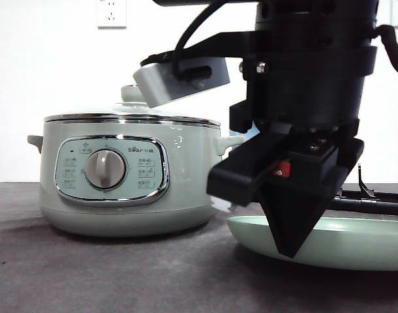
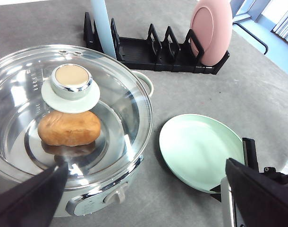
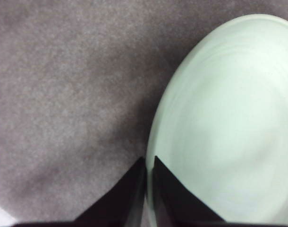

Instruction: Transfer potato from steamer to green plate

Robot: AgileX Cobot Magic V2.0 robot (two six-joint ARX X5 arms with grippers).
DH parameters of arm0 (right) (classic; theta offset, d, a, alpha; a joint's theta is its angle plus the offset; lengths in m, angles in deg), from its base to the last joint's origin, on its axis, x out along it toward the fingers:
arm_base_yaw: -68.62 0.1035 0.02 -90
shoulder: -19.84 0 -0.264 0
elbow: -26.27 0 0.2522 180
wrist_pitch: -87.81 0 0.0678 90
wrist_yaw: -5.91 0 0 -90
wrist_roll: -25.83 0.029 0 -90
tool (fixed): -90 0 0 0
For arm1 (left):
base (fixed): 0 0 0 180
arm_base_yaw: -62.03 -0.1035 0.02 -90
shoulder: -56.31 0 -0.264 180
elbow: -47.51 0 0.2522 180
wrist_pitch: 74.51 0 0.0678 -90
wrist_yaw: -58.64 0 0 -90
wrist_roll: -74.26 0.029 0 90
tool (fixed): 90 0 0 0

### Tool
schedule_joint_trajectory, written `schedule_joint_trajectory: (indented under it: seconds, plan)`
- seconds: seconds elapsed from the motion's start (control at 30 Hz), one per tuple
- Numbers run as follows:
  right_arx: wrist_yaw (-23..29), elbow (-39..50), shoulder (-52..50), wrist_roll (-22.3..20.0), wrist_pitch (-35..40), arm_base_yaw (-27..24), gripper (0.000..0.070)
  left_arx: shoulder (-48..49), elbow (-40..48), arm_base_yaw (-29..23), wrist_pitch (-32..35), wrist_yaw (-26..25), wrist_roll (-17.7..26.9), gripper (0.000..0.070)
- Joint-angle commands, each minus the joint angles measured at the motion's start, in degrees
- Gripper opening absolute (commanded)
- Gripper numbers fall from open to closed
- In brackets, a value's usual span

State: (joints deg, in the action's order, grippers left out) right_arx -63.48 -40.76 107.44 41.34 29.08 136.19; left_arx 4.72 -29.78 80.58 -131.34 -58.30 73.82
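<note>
- potato (image 2: 69, 127) looks orange-brown, oval, matte skin; I see it inside the steamer (image 1: 114, 176) under the glass lid (image 2: 87, 109), lid still on
- green plate (image 2: 200, 151) sits bare on the desk (image 1: 88, 274) just beside the steamer
- right gripper (image 3: 149, 163) pinched together, holding the plate's rim between its tips
- left gripper (image 2: 144, 189) spread wide above the steamer, empty

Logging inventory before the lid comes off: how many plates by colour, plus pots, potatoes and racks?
Green plates: 1
Pink plates: 1
Blue plates: 1
Steamers: 1
Potatoes: 1
Racks: 1
Total: 6
</note>
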Motion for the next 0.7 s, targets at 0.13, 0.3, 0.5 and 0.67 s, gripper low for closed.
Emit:
schedule_joint_trajectory:
  seconds: [0.13, 0.3, 0.5, 0.67]
  plan:
    - [0.21, -0.27, 1.13, 1.02, -0.22, 0.94, 0.0017, -0.48, -1.03, 0.22, 0.55, -0.13, 1.09, 0.0675]
    - [0.19, -0.37, 1.10, 0.96, -1.46, 0.92, 0.0180, -0.48, -1.02, 0.22, 0.55, -0.13, 1.09, 0.0675]
    - [-1.53, -0.86, -0.17, 0.83, -3.78, 0.86, 0.0337, -0.48, -1.02, 0.24, 0.52, -0.13, 1.08, 0.0675]
    - [-4.06, -0.98, -3.90, 0.79, -3.61, 0.75, 0.0376, -0.48, -1.01, 0.22, 0.44, -0.13, 1.07, 0.0675]
